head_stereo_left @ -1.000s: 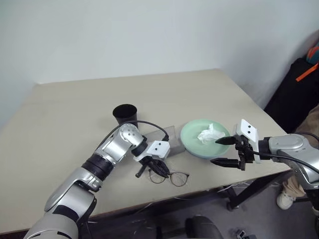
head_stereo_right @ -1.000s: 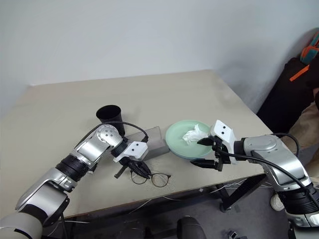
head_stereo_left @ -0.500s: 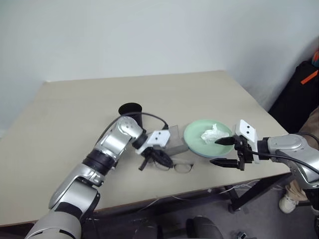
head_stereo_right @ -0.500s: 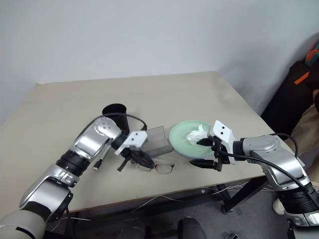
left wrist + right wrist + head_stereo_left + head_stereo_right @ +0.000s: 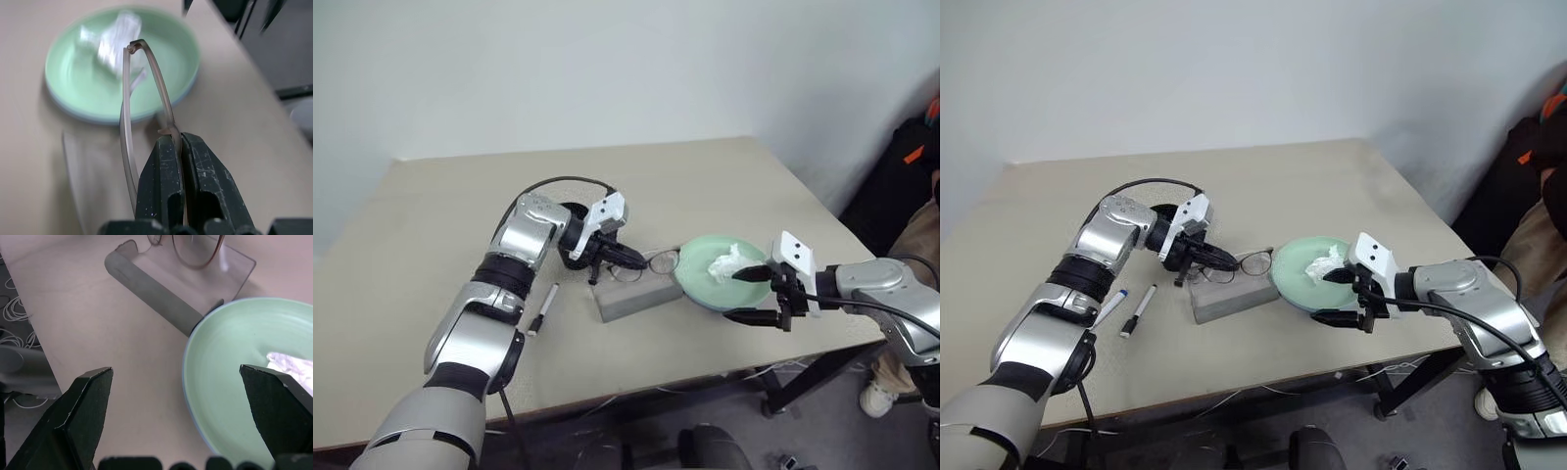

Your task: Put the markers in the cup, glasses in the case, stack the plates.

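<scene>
Markers (image 5: 1139, 309) lie at the far left of the group, two slim white pens side by side on the pale surface (image 5: 1038, 206), near the left arm's elbow and not yet in the cup (image 5: 573, 247). That black cup stands just behind the left gripper (image 5: 628, 258), partly hidden by the wrist.

Next comes the left gripper itself, its jaws pressed together on one temple arm of the glasses (image 5: 646, 264). A second ago the glasses lay on the surface in front of the case; now they hang in the air, lifted and carried over the grey case (image 5: 631, 299), lenses out toward the plates. That suggests the glasses step is about halfway: they are picked up and roughly above their target, but not yet lowered in or released.

Right of the case, touching its end, sit the plates (image 5: 697, 291), mint green on top of light blue, already stacked, with a crumpled white tissue (image 5: 726, 264) resting in the upper one.

Farthest right, the right gripper (image 5: 752, 295) hovers at the plates' near edge, jaws spread wide and holding nothing, unmoved over the last second.
</scene>
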Available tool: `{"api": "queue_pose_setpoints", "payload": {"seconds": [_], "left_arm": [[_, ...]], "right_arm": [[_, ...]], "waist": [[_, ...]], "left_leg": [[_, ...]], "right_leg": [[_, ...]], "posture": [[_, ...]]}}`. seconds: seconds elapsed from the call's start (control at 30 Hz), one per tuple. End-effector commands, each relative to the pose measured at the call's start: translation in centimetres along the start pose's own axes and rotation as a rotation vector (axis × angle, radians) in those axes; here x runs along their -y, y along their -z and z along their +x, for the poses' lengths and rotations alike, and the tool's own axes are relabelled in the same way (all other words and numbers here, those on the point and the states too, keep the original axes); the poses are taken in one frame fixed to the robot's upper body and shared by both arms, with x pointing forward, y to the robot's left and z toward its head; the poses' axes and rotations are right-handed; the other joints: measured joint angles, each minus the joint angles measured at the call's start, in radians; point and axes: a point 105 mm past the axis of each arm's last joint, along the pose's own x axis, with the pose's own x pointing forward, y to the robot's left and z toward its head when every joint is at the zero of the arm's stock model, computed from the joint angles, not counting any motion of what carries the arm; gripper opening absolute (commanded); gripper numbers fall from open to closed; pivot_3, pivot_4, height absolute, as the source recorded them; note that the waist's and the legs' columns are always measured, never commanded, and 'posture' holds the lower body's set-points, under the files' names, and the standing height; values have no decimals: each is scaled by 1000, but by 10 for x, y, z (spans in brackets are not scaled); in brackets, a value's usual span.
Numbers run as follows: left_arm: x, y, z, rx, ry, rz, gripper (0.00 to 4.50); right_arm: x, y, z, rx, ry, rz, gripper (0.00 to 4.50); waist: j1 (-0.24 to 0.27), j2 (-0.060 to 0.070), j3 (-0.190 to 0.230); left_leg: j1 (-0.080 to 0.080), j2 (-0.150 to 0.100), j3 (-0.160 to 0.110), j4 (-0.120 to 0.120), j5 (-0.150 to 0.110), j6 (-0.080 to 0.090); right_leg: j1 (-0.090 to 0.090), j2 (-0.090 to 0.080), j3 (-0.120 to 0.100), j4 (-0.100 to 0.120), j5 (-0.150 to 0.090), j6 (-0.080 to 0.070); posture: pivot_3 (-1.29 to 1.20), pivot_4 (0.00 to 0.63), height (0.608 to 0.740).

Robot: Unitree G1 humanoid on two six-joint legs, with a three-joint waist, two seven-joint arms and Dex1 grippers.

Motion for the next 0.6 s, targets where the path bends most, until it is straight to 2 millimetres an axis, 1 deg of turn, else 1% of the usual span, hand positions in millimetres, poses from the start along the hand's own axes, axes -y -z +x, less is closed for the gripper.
{"api": "queue_pose_setpoints", "payload": {"seconds": [0.03,0.17,0.3,0.4,0.6], "left_arm": [[-8,4,-1,-49,-44,30,21],[-9,16,2,-83,-54,14,21],[-5,26,8,-103,-27,-9,21],[-2,28,11,-103,-7,-30,21],[7,24,18,-64,62,-124,21]], "right_arm": [[2,-12,-4,26,16,-34,4500],[1,-14,-5,25,16,-35,4500],[1,-16,-5,24,16,-37,4500],[1,-15,-4,21,16,-37,4500],[1,-12,-2,13,14,-36,4500]], "waist": [[1,0,0],[0,0,0],[0,0,0],[0,0,0],[0,0,0]], "left_leg": [[0,0,0,0,0,0],[-1,0,0,0,-1,1],[-2,0,0,0,-1,1],[-2,0,0,0,-1,1],[-2,0,0,0,-1,1]], "right_leg": [[0,0,0,0,0,0],[-1,0,0,0,0,0],[-2,0,0,-1,0,0],[-1,0,0,-1,0,0],[-1,0,0,0,0,0]], "posture": [[0,0,740],[0,0,740],[0,0,740],[0,0,740],[0,0,740]]}}
